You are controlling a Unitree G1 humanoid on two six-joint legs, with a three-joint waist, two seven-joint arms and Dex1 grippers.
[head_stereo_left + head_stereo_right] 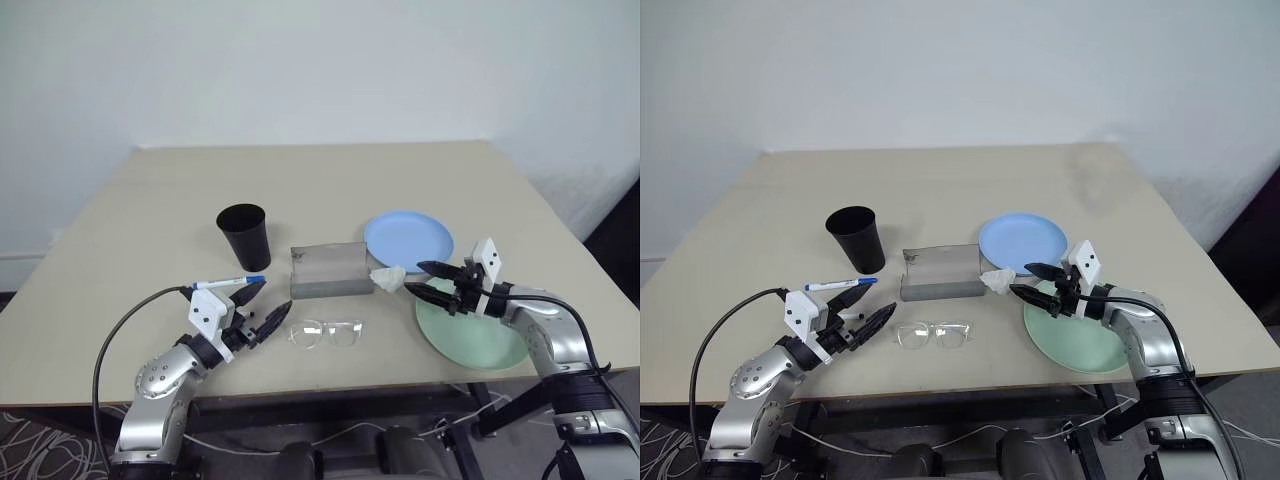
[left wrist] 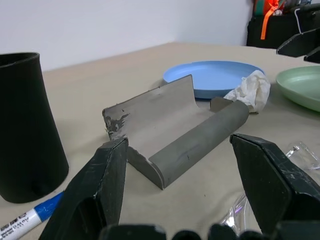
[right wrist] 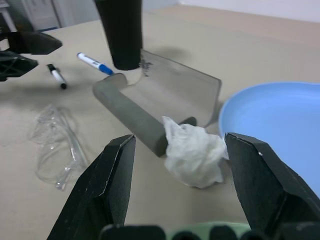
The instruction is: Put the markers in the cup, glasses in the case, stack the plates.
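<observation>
While both grippers gape empty, left gripper (image 1: 262, 305) beside glasses (image 1: 326, 333), right gripper (image 1: 424, 278) facing tissue (image 1: 388, 277)

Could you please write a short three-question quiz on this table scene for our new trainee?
1. True or false: the case lies open.
2. What sits between the case and the blue plate? A) cup B) tissue C) marker
3. Fill in: the right gripper hovers over the ____ plate.

Key:
1. True; its lid stands up.
2. B; the tissue touches the case's end.
3. Green; the green plate lies beside the blue one, unstacked.
</observation>
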